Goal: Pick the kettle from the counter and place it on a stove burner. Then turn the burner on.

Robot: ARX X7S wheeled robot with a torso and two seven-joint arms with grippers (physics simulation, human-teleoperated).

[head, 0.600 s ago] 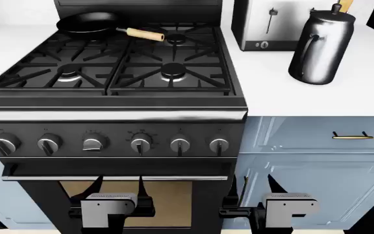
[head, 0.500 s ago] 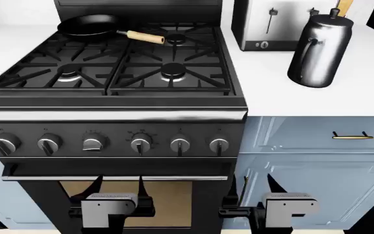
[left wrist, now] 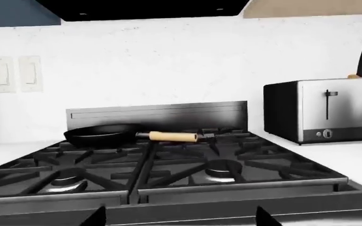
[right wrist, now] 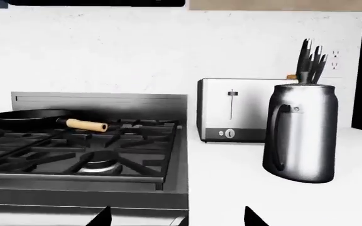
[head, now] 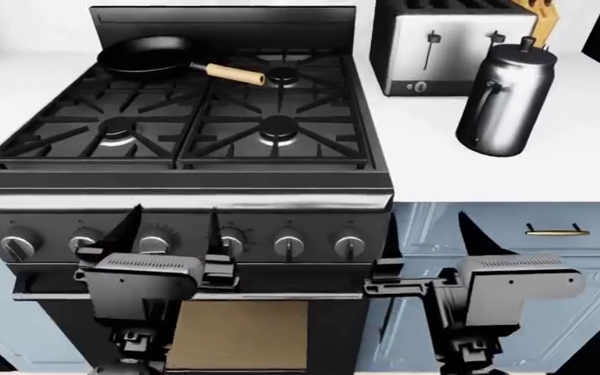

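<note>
The dark-steel kettle (head: 503,98) (right wrist: 303,136) stands upright on the white counter (head: 425,160), right of the stove and in front of the toaster. The front-right stove burner (head: 279,129) (left wrist: 222,168) (right wrist: 96,165) lies bare under its grate. My left gripper (head: 169,234) (left wrist: 179,221) is open in front of the knob panel, holding nothing. My right gripper (head: 433,242) (right wrist: 177,220) is open too, low in front of the stove's right edge and the blue cabinet, well below and short of the kettle. The kettle is out of the left wrist view.
A black pan with a wooden handle (head: 159,56) sits on the back-left burner. A chrome toaster (head: 441,43) and a knife block stand behind the kettle. A row of knobs (head: 290,246) runs along the stove front. Brass cabinet handle (head: 555,230) at right.
Both grippers have risen from the bottom of the head view to the level of the knob panel. The view has shifted slightly; the kettle and pan stand as before.
</note>
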